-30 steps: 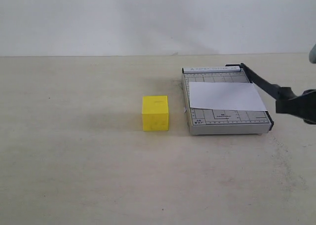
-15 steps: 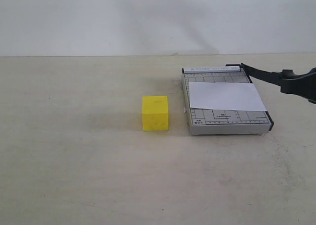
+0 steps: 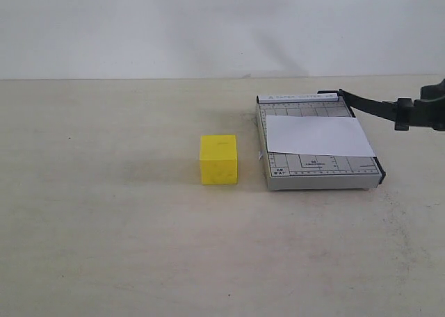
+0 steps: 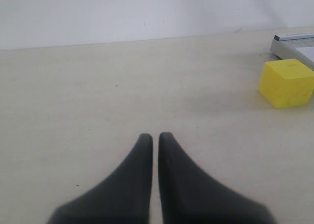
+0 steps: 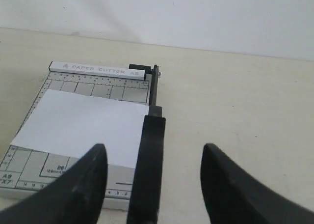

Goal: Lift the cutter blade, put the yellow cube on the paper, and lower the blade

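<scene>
Cutter blade [image 3: 370,106] higher, right pincer [image 5: 154,147] agape

The exterior camera is sitting out front, slightly raised, looking across the surface [image 3: 104,247] toward the pale wall [image 3: 208,25]. It is standing well back and taking in the yellow cube [image 3: 218,160] and the trimmer board [image 3: 320,172] together. The left wrist camera is riding low and close to the surface, peering forward over the left claw [image 4: 155,135], catching that same cube and just a corner of the board. The right wrist camera is hanging near the board, tilting down past the right claw [image 5: 154,148], sharing the paper [image 5: 83,126] and cutter blade [image 5: 149,175] with the exterior view.
</scene>
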{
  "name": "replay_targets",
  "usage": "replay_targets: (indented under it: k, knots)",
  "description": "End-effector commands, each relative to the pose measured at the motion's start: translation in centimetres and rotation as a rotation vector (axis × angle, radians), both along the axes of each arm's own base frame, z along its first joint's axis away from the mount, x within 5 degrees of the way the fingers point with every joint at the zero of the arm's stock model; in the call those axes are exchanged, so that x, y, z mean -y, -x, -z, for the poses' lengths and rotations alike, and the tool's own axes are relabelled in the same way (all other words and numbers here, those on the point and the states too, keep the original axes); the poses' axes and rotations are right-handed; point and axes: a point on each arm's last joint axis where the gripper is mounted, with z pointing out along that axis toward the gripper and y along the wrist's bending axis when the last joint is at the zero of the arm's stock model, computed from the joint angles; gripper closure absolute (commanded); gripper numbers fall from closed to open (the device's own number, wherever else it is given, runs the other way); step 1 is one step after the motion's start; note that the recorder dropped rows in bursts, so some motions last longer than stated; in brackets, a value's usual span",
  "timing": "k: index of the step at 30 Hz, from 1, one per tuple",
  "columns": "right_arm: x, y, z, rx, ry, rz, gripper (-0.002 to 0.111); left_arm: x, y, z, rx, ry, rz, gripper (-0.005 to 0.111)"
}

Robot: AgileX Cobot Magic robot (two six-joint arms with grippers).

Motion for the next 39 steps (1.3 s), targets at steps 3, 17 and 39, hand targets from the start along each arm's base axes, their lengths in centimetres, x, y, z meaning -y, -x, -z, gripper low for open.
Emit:
replay_targets:
  k: [3,17,39]
  knots:
    - [0.9,5.6,-3.6,0.038,-0.011,0.049,0.055,0.0,0.0,-0.2,0.018,0.009,-0.003,0.102]
    - [1.6,18.1,-4.5,0.381,-0.223,0.065,0.109,0.2,-0.2,-1.4,0.110,0.264,-0.023,0.102]
    - [1.2,14.1,7.2,0.187,-0.328,0.110,0.109,-0.6,0.4,-6.5,0.375,0.558,-0.080,0.102]
